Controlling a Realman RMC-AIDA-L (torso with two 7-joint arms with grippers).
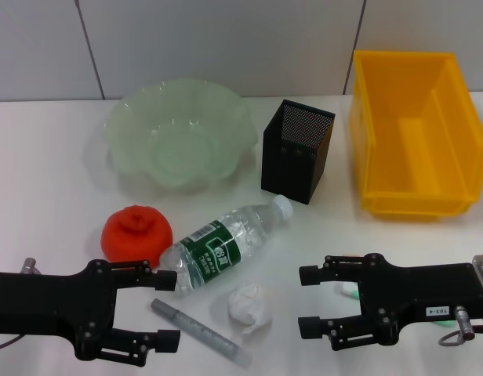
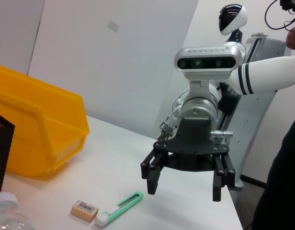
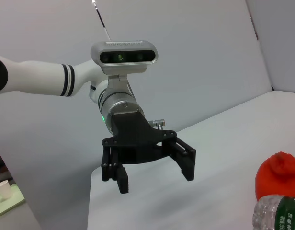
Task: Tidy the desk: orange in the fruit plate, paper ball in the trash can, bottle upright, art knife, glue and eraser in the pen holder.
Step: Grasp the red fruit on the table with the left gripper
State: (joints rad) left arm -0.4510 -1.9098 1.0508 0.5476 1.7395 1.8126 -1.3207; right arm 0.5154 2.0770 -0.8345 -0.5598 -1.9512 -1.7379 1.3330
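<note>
Head view shows nothing tidied yet. Bin [image 1: 418, 133], plate [image 1: 179, 133] and holder [image 1: 298, 150] look empty, as far as I can see. Bottle [image 1: 223, 244] lies flat between orange [image 1: 136, 233] and paper ball [image 1: 247, 304]; its green label is partly readable. Eraser [image 2: 85, 210] lies beside the knife [image 2: 119, 209] under the right gripper [image 1: 316, 299]. Left gripper [image 1: 165, 310] hovers near, both with fingers spread, empty.

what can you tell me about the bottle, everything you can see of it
The bottle is a small clear plastic water bottle with a dark green label printed in white and a white cap. It lies on its side on the white table, cap pointing toward the pen holder, base near the left gripper. The orange sits against its base end; the paper ball lies just in front, apart from it. Its ribbed body looks undented; no gripper holds it.
</note>
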